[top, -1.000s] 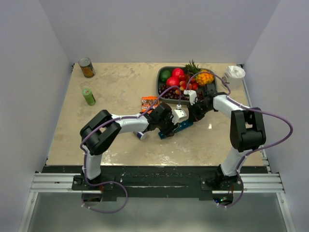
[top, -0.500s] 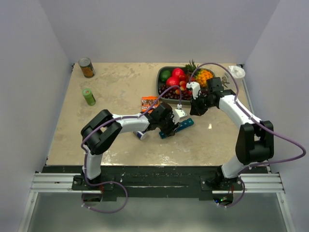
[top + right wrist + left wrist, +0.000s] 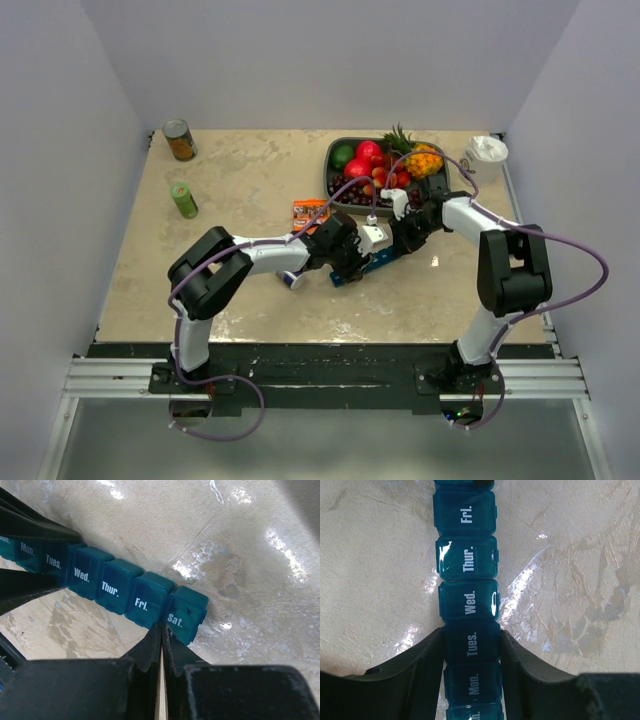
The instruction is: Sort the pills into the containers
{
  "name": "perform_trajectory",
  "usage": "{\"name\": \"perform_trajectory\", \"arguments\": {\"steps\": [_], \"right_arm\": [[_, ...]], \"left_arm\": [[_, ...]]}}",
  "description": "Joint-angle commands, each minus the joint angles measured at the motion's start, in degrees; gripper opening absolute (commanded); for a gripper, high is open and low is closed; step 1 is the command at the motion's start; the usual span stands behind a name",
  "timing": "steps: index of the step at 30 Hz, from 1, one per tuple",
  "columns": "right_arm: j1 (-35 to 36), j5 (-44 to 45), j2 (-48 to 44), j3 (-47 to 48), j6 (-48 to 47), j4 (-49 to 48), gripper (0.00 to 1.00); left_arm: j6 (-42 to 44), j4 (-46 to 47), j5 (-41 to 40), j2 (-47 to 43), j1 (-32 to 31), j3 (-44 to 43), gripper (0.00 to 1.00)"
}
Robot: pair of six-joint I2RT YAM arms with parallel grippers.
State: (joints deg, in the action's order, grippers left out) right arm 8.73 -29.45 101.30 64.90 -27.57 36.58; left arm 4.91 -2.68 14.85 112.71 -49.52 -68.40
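Note:
The teal-blue pill organiser strip lies on the table's middle with all visible day lids closed. In the left wrist view the organiser runs up the frame. My left gripper is shut on its sides at the "Tues." compartment, which also shows in the top view. My right gripper is shut with nothing between its fingers. Its tips touch the near edge of the organiser at the seam between "Fri." and "Sat."; from above this gripper sits at the strip's right end. No loose pills show.
A grey fruit tray stands behind the strip. An orange box lies just left of the tray. A small white-and-blue object lies under my left arm. A green can, a tin and a white object stand further off.
My right gripper rose away toward the fruit tray half a second ago, then came back down to the strip's right end. My left gripper has kept hold of the strip.

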Motion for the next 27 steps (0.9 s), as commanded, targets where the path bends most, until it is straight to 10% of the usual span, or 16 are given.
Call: {"name": "perform_trajectory", "arguments": {"steps": [1, 14, 20, 24, 27], "right_arm": [[-0.2, -0.2, -3.5, 0.7, -2.0, 1.0, 0.04], [-1.0, -3.2, -19.1, 0.2, -2.6, 3.0, 0.33], [-3.6, -2.7, -26.9, 0.2, -3.4, 5.0, 0.57], [-5.5, 2.1, -34.9, 1.5, -2.8, 4.1, 0.96], [-6.7, 5.3, -41.9, 1.0, 2.0, -1.0, 0.99]], "left_arm": [[-1.7, -2.3, 0.1, 1.8, 0.1, -0.2, 0.28], [-6.6, -0.5, -2.9, -4.1, 0.7, 0.1, 0.85], [-7.3, -2.1, -3.8, -12.2, 0.8, 0.4, 0.89], [-8.4, 0.7, -7.5, -24.3, 2.1, 5.7, 0.93], [-12.0, 5.3, -3.2, -36.0, 6.4, 11.8, 0.99]]}}
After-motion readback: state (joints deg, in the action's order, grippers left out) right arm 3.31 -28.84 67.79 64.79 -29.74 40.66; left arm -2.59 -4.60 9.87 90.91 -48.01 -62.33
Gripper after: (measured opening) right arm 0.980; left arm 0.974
